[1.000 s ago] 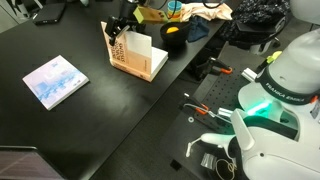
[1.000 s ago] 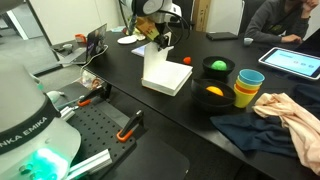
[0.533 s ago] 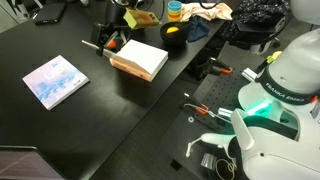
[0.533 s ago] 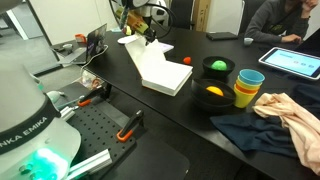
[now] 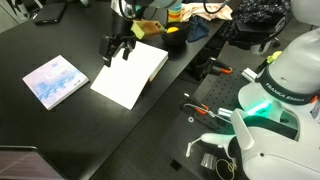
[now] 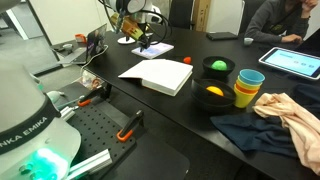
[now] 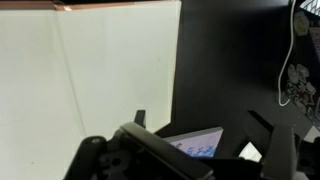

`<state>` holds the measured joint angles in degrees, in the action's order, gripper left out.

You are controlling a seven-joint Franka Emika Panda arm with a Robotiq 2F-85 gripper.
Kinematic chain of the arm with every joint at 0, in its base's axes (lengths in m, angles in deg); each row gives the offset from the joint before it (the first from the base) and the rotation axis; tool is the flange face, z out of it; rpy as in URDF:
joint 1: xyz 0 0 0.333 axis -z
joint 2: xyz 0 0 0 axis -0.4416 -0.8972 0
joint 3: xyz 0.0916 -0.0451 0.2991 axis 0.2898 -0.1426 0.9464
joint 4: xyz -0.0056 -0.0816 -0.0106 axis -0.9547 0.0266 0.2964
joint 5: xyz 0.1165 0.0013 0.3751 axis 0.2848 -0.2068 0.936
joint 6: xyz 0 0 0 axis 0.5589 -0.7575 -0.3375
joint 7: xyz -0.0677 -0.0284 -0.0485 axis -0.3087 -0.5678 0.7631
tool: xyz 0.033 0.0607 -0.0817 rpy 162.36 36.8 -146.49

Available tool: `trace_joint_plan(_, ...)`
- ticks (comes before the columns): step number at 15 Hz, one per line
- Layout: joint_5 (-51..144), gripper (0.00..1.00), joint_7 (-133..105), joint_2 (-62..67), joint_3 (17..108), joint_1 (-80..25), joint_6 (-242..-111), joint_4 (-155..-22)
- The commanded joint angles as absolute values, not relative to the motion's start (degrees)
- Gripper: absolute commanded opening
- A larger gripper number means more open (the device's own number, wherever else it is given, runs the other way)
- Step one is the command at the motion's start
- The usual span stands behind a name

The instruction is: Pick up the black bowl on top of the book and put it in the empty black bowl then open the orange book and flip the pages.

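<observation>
A black table (image 5: 40,40) carries the orange book (image 5: 130,75), lying open and flat. A pale blue-and-white book (image 5: 55,80) lies at its nine o'clock, close beside it.

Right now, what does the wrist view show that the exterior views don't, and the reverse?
Only the wrist view: the fold line between the white pages of the thick orange book, which lies open, seen close up. Only an exterior view: the glossy black bowl with a yellow ball, the black bowl with a green ball and the stacked yellow and blue cups. Shared: the open book's pages, the thin pale blue-and-white book, the open gripper and the black table.
</observation>
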<state>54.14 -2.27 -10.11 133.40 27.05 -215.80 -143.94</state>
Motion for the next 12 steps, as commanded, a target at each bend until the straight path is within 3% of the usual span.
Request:
trace_joint_plan(1, 54.68, 1.0, -3.25, -6.61, 129.6, 26.44, -216.17, -145.24)
trace_joint_plan(6, 55.14, 1.0, -4.3, -2.53, 119.0, 21.72, -216.38, -145.98)
trace_joint_plan(12, 56.16, 1.0, -6.23, -2.24, 100.9, 7.27, -218.3, -145.84)
